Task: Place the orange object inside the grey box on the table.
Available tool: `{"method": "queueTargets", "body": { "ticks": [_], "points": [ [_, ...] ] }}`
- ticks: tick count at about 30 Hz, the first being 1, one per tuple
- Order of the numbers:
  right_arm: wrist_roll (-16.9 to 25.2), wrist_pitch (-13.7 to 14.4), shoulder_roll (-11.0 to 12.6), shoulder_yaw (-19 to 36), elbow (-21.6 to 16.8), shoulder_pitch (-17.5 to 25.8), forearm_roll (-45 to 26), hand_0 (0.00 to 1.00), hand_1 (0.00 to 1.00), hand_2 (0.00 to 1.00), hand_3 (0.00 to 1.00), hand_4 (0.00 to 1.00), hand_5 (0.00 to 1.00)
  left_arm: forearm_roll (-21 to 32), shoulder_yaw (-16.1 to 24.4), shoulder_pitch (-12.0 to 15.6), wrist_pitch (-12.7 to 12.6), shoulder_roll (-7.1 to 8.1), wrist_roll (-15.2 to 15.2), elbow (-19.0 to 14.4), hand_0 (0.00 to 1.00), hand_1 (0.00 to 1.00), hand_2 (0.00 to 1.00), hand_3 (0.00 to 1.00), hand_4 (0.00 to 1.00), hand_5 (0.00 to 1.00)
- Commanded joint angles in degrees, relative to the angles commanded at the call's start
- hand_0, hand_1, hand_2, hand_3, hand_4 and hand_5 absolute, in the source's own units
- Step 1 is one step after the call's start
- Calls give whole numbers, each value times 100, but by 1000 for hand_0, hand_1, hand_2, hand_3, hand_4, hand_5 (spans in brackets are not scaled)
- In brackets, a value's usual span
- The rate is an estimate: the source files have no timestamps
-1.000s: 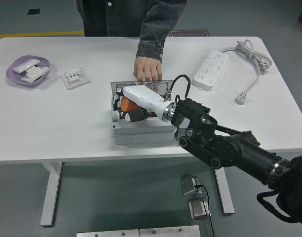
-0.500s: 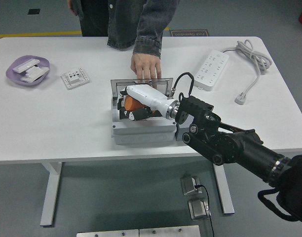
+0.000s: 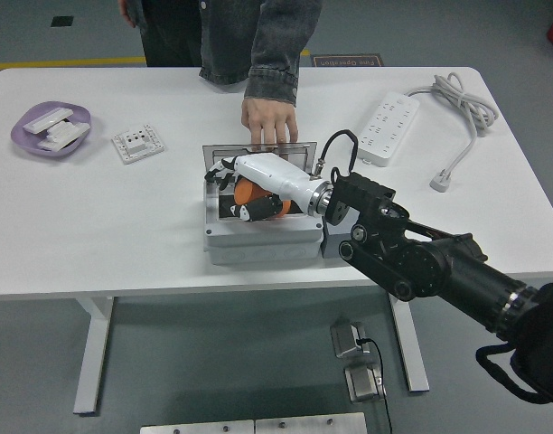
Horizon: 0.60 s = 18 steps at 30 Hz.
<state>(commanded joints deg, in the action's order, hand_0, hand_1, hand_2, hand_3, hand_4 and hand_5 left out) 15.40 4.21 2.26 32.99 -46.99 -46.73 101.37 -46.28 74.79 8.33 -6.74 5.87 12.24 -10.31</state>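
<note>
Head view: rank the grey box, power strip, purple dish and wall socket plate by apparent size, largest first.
1. Grey box
2. Purple dish
3. Power strip body, cable excluded
4. Wall socket plate, clearly smallest

Right hand [image 3: 249, 188] curled, arm outstretched.

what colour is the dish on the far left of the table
Pale purple dish, seen in the head view.
</note>
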Motion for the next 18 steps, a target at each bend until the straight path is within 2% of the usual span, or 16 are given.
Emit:
{"method": "queueTargets", "body": {
  "ticks": [1,6,7,18],
  "points": [
    [-6,-6,7,0,0,3,7,407,531,622,882,922,289,5,-5,0,2,-1,-2,0,665,681,650,674,633,172],
    [-24,-22,44,0,-58,36,10,407,531,622,882,922,289,23,-27,2,10,-10,-16,0,665,681,650,674,633,172],
    [-30,-26,60,12,-98,53,0,410,531,620,885,949,310,28,-32,3,12,-12,-20,0,665,681,650,674,633,172],
    [-31,-29,259,287,-804,217,-154,409,508,601,866,959,326,52,-67,13,31,-39,-54,0,665,681,648,673,632,172]
  ]
}}
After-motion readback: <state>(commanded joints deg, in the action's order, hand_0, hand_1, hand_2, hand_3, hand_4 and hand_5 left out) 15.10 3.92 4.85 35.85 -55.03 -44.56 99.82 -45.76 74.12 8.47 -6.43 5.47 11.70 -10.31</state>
